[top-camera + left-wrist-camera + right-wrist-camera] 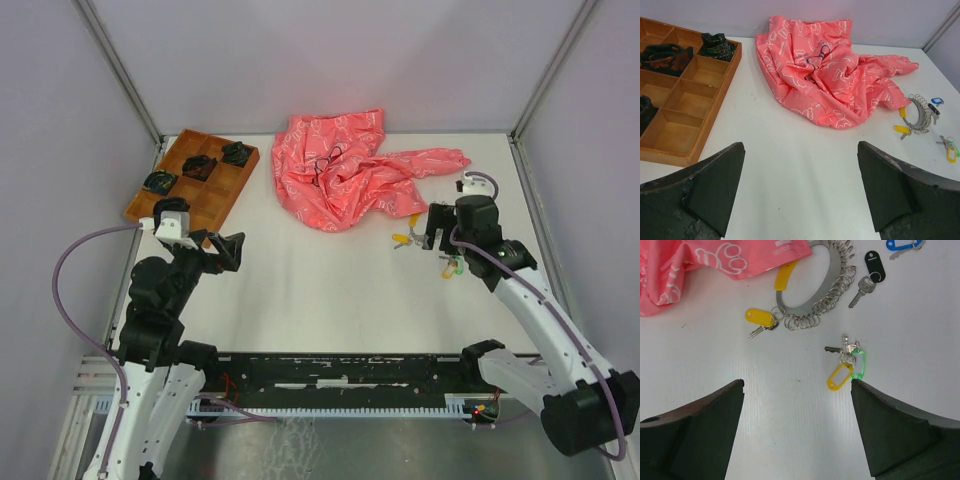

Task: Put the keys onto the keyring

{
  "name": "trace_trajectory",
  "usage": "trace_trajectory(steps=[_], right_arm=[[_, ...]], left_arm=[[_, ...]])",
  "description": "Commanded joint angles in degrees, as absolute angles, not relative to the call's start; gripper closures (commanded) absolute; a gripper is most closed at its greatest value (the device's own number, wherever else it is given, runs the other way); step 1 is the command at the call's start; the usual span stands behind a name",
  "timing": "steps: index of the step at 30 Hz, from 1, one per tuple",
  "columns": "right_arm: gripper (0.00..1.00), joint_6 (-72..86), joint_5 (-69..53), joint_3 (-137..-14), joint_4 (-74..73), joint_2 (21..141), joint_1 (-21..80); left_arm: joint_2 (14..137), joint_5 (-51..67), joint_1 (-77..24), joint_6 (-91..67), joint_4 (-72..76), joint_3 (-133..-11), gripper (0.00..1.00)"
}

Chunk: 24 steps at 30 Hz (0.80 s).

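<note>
The right claw (797, 432) hangs over the white worktop (790, 395), jaws spread wide with nothing between them. Just beyond the gap lies a small bunch of keys (845, 365) with a yellow and a green tag, apart from the keyring (822, 290). The keyring lies flat farther on, strung with many small rings, its far edge tucked under the pink cloth (715, 260). A yellow-tagged key (759, 317) rests against the small rings at its near left. A yellow section forms part of the keyring's left side at the cloth's hem. A black-tagged key (871, 264) lies just right of the keyring, and a blue tag (900, 244) shows at the top edge of that view.

The left claw (800, 190) is also wide open and holds nothing. It hovers over bare worktop beside the near corner of a wooden tray (690, 107), well apart from the keys. Dark bundles (717, 44) sit in some far compartments. A thin dark cord (817, 55) lies on the crumpled cloth.
</note>
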<state>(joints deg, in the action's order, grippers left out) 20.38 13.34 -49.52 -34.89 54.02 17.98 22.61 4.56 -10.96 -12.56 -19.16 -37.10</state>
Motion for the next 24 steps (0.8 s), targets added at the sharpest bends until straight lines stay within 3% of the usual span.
trace_trajectory(steps=[1,11,24], right_arm=[[0.07,24.5,11.7,-49.4,-26.3,61.8,13.7],[0.17,29.5,8.0,-54.4,-15.8,85.4,6.4],[0.35,32.5,9.2,-60.6,-12.3,102.0,4.6]], left_arm=[[22.1,4.8,-11.7,-9.3,-16.7,-36.8,0.0],[23.2,6.0,-12.2,-9.0,-16.5,-36.6,0.0],[26.0,6.8,-12.8,-8.6,-16.5,-36.7,0.01]])
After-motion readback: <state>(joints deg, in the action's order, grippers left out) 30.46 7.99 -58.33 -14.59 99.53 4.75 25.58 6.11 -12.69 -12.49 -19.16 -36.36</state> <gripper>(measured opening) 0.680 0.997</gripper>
